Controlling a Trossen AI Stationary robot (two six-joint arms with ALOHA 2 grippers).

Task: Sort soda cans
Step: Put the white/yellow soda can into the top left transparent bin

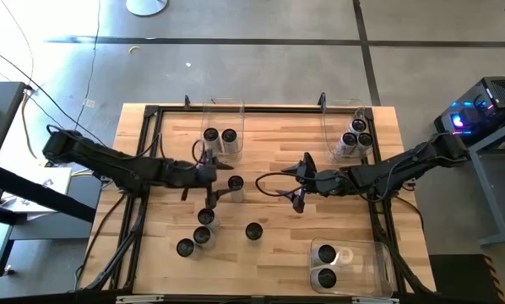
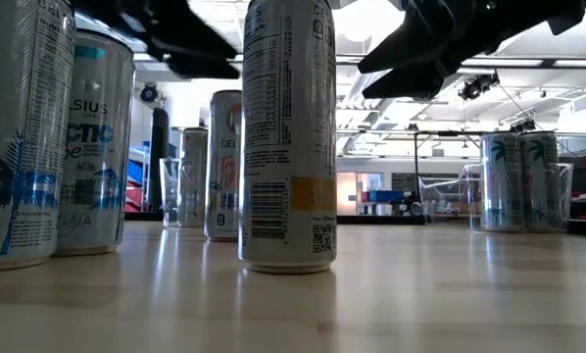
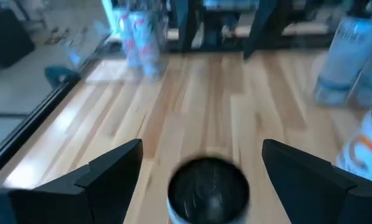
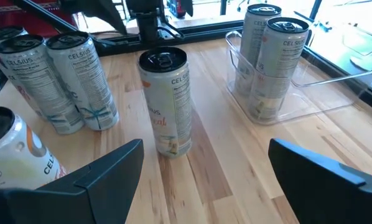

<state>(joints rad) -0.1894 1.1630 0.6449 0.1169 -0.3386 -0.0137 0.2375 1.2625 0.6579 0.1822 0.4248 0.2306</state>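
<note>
Several slim silver-white soda cans stand upright on the wooden table. One loose can (image 1: 236, 183) stands mid-table. My left gripper (image 1: 221, 180) comes at it from the table's left, open and above the table. The can's dark top (image 3: 208, 190) shows low between its two fingers (image 3: 111, 171), apart from both. My right gripper (image 1: 296, 181) faces the same can (image 4: 165, 102) from the table's right, open, a short way off. More loose cans (image 1: 203, 226) stand on their bases toward the near left.
Three clear bins hold cans: far left (image 1: 221, 118) with two, far right (image 1: 341, 127) with three, near right (image 1: 362, 253) with two. A lone can (image 1: 253, 230) stands near the middle. A black frame (image 1: 147, 135) runs along the table's edges.
</note>
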